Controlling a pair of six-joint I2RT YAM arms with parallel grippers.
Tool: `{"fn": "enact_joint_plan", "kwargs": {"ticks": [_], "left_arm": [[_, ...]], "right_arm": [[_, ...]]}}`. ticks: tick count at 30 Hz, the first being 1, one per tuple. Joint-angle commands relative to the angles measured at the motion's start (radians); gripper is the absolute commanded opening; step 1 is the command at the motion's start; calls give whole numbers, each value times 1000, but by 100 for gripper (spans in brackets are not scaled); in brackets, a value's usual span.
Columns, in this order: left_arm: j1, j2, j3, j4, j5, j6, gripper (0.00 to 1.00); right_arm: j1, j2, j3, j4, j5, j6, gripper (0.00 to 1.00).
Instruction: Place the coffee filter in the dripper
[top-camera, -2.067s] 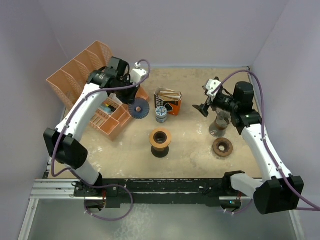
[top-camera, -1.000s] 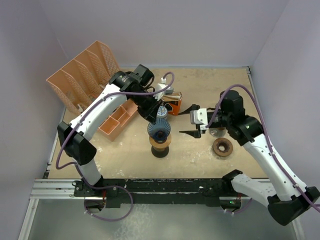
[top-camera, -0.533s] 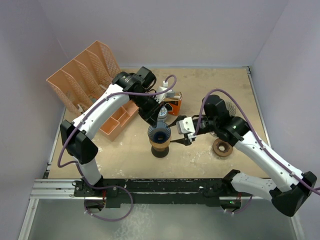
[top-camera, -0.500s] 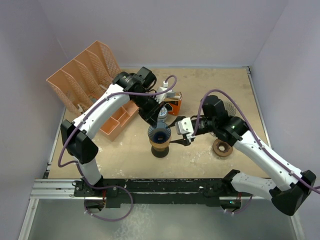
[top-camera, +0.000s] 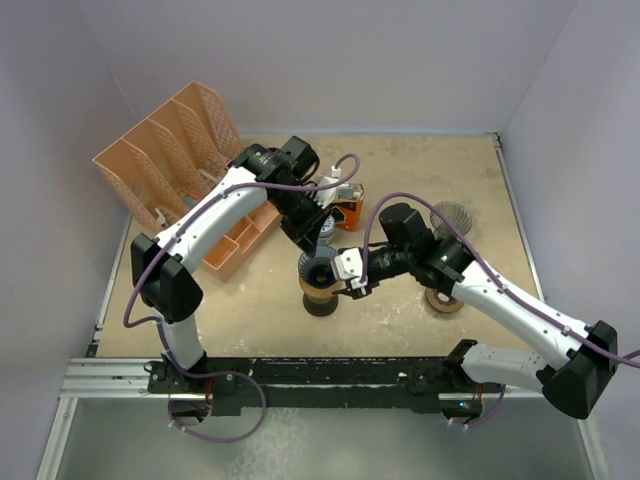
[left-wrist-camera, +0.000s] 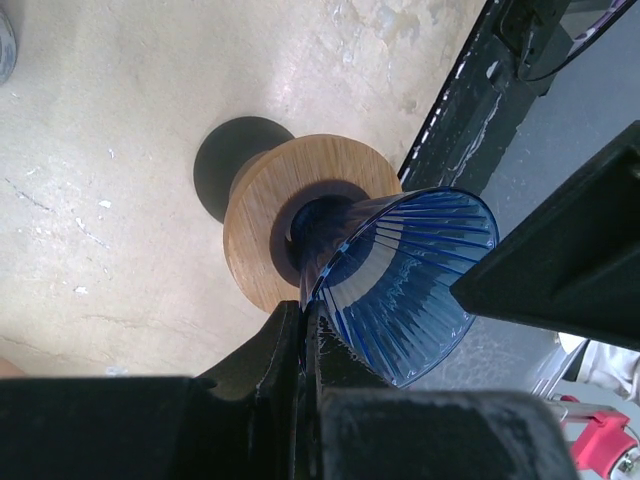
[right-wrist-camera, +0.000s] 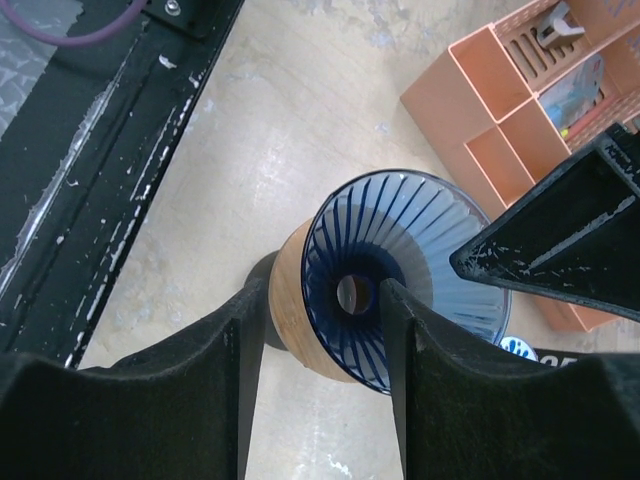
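The blue ribbed filter cone sits with its narrow end in the opening of the wooden dripper ring. It leans over, so its wide mouth tips away from the ring. The left gripper is clamped on the cone's rim, its two fingers pressed together with the thin wall pinched between them. The ring lies just beyond those fingertips, and its dark base lies farther out still.

From above, the left arm reaches in a long arc from its base, elbow high, and its wrist is bent down over the cone. The right arm stretches low across the table from the other side, forearm nearly level. The right gripper meets the cone from the side opposite the left fingers.

The right fingers stand apart. One finger lies outside the ring's edge and the other is over the cone's ribbed interior, so the cone's near wall is in the gap between them. I cannot tell whether either pad touches it.

Past the right fingertips, beyond the cone, stands the orange organizer. Behind the right wrist are a spare wooden ring and a glass.
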Motion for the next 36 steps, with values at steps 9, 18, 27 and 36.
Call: {"fn": "enact_joint_plan", "kwargs": {"ticks": [9,18,27,36], "left_arm": [[-31,5,29,-3,-48,-15,0],[-36,-9,-29,15,-65,14,0],[-38,-68,-145,77,-60,68,0],[-39,-129,-264,141,-21,140,0]], "right_arm": [[12,30,-44,59,66,16,41],[13,47,-63,67,69,22,28],[11,58,-59,58,112,24,19],[15,84,-6,9,181,32,12]]}}
